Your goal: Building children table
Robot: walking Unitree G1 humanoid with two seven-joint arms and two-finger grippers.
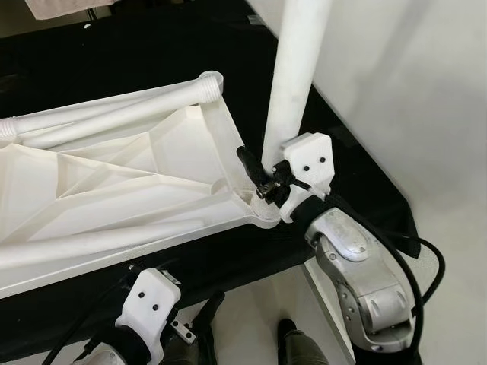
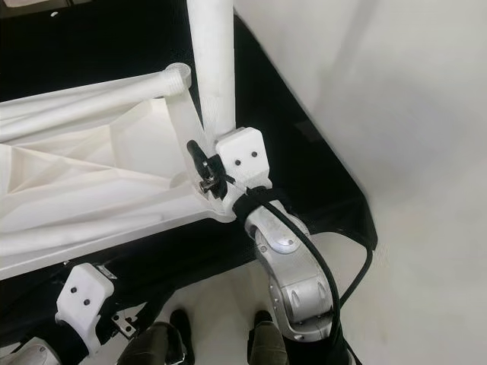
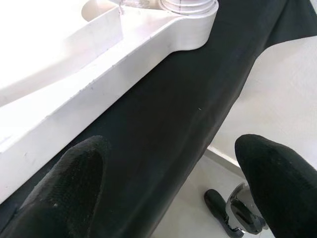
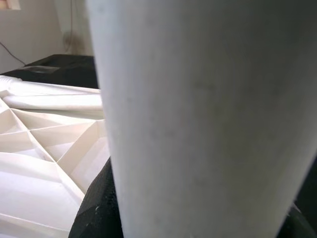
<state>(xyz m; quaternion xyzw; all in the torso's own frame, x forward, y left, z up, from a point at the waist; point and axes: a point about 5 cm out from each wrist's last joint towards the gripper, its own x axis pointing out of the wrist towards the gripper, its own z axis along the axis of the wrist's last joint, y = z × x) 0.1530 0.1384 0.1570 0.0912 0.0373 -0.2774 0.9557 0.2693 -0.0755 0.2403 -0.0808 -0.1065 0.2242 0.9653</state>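
The white tabletop (image 1: 114, 190) lies upside down on the black cloth (image 1: 358, 182), ribs up, filling the view from eight to eleven o'clock. The right gripper (image 1: 262, 179) is clenched around the upright white leg (image 1: 293, 72) standing in the corner socket at centre. The left gripper (image 3: 168, 198) hangs released at seven o'clock, just below the tabletop's near edge

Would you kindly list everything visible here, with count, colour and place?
Tabletop: one, white, ribbed underside up, lying on the black cloth.
Upright leg: one, white, standing in the tabletop's near right corner socket.
Loose legs: at least two, white, lying along the tabletop's far edge.
Black cloth: one, spread under the tabletop.
Floor: white, on the right.
Right gripper: one, black fingers, clamped on the upright leg's base.
Left gripper: one, black, open, below the tabletop's near edge.
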